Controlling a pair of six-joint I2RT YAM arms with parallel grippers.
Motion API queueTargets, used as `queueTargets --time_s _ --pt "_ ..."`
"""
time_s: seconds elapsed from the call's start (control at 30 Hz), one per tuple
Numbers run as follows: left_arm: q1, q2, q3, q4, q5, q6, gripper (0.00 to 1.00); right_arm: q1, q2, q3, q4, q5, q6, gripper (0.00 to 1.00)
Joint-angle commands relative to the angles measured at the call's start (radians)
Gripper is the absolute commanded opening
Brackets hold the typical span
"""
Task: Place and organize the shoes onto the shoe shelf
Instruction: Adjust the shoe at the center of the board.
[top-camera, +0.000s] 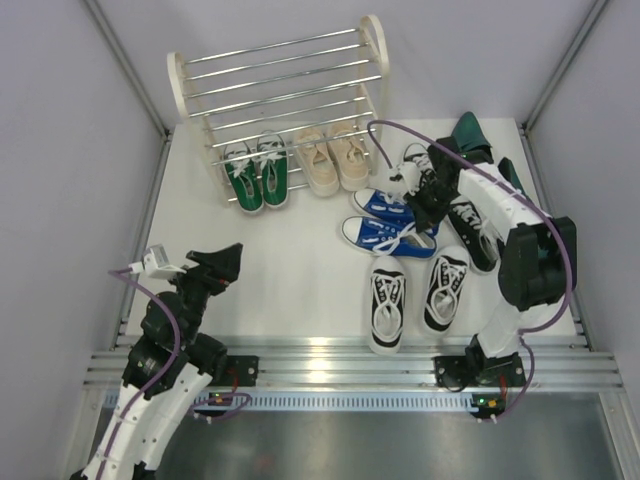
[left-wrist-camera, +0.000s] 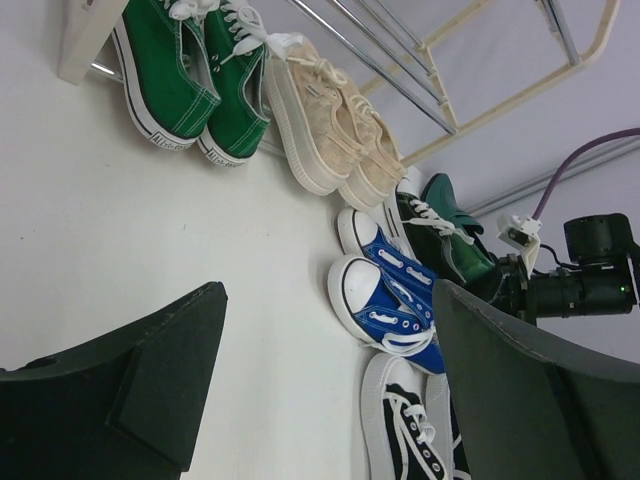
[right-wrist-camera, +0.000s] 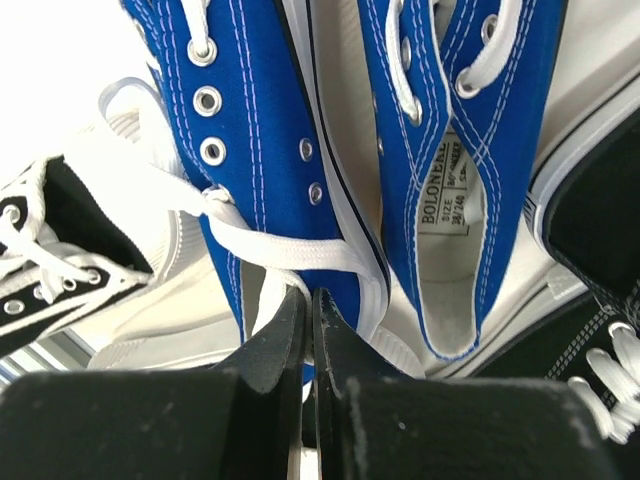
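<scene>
1. Looking nearest first, my left gripper (top-camera: 222, 265) hangs over bare table (top-camera: 290, 280) with its jaws spread wide and nothing between them.
2. Just ahead of the right base, one black-and-white pair (top-camera: 387, 305) lies loose on the table, toes away from me.
3. Beyond it sits the blue pair (top-camera: 385, 232), side by side and off the shelf.
4. My right gripper (right-wrist-camera: 308, 300) is down on the blue pair with its jaws pressed fully together at the rim of one shoe, beside a white lace. I cannot tell whether any canvas or lace is pinched between the tips.
5. Behind the right arm are a second black-and-white pair (top-camera: 470, 232) and the dress shoes (top-camera: 470, 130), partly hidden and both on the table.
6. Farthest off, the green pair (top-camera: 257, 180) and beige pair (top-camera: 335, 160) sit side by side on the lowest tier of the shelf (top-camera: 177, 85), filling it. The upper tiers are bare.
7. My read is that two pairs are shelved and four are left, with the blue pair the one in hand.
</scene>
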Motion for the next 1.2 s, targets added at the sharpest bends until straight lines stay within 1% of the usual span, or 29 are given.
queueTargets --time_s 0.0,0.3,0.33,0.37,0.4,0.47,0.5,0.53,0.6,0.63,0.67,0.77,0.83,0.87,0.9,1.03,1.17 --pt "0.002 -0.013 0.003 0.016 -0.003 0.012 0.89 -0.03 -0.101 0.0 -0.058 0.05 -0.038 0.0" --pt "0.002 -0.013 0.0 0.019 -0.002 0.012 0.89 -0.065 -0.142 -0.074 -0.029 0.038 -0.05 0.0" --pt "0.002 -0.013 -0.002 0.019 -0.002 0.008 0.89 -0.066 -0.141 -0.069 -0.062 -0.018 -0.067 0.0" --pt "0.002 -0.011 -0.007 0.021 -0.002 0.003 0.89 -0.068 -0.138 -0.064 -0.084 -0.054 -0.1 0.03" --pt "0.002 -0.011 -0.01 0.022 -0.002 0.0 0.89 -0.068 -0.124 -0.058 -0.111 -0.092 -0.124 0.07" --pt "0.002 -0.01 -0.01 0.024 0.002 -0.003 0.89 -0.062 -0.118 -0.04 -0.169 -0.161 -0.162 0.33" --pt "0.002 -0.01 -0.008 0.024 0.002 -0.003 0.89 -0.059 -0.124 -0.043 -0.162 -0.16 -0.159 0.44" --pt "0.002 -0.01 -0.007 0.022 0.002 0.0 0.89 -0.057 -0.13 -0.055 -0.127 -0.145 -0.15 0.52" --pt "0.002 -0.01 -0.004 0.022 0.002 0.003 0.89 -0.057 -0.151 -0.06 -0.079 -0.119 -0.104 0.55" --pt "0.004 -0.01 -0.002 0.022 0.0 0.006 0.89 -0.06 -0.156 -0.052 -0.064 -0.111 -0.089 0.59" --pt "0.002 -0.01 -0.002 0.021 0.0 0.006 0.89 -0.063 -0.161 -0.045 -0.024 -0.108 -0.054 0.6" --pt "0.002 -0.01 -0.005 0.022 -0.002 0.0 0.89 -0.065 -0.158 0.005 0.013 -0.129 0.003 0.61" --pt "0.004 -0.008 -0.008 0.025 0.0 -0.002 0.89 -0.063 -0.142 0.024 0.083 -0.14 0.048 0.58" --pt "0.004 -0.008 -0.008 0.027 0.0 0.0 0.89 -0.065 -0.133 0.026 0.109 -0.151 0.097 0.57" --pt "0.002 -0.007 -0.01 0.03 0.0 0.0 0.89 -0.065 -0.11 0.022 0.185 -0.148 0.129 0.56" --pt "0.002 -0.007 -0.008 0.031 0.002 0.0 0.89 -0.043 -0.014 0.031 0.266 -0.11 0.21 0.5" --pt "0.004 -0.011 -0.003 0.031 0.009 0.003 0.89 -0.013 0.037 0.028 0.335 -0.06 0.252 0.49"
